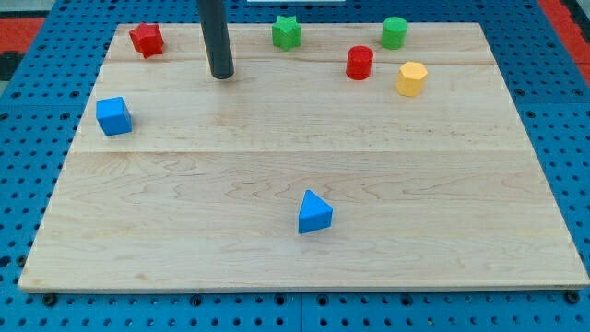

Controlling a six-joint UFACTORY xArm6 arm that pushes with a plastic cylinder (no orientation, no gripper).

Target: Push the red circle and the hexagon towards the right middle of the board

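The red circle (pixel 359 63) is a short red cylinder standing near the view's top, right of centre. The yellow hexagon (pixel 411 78) sits just right of it and slightly lower, a small gap between them. My tip (pixel 220 75) is the lower end of the dark rod, resting on the board near the view's top, left of centre. It is well to the left of the red circle and touches no block.
A red star-like block (pixel 147 39) lies at the top left. A green star (pixel 287 32) and a green circle (pixel 395 32) lie along the top edge. A blue cube (pixel 113 116) is at the left, a blue triangle (pixel 313 213) below centre. The wooden board (pixel 295 267) sits on a blue pegboard.
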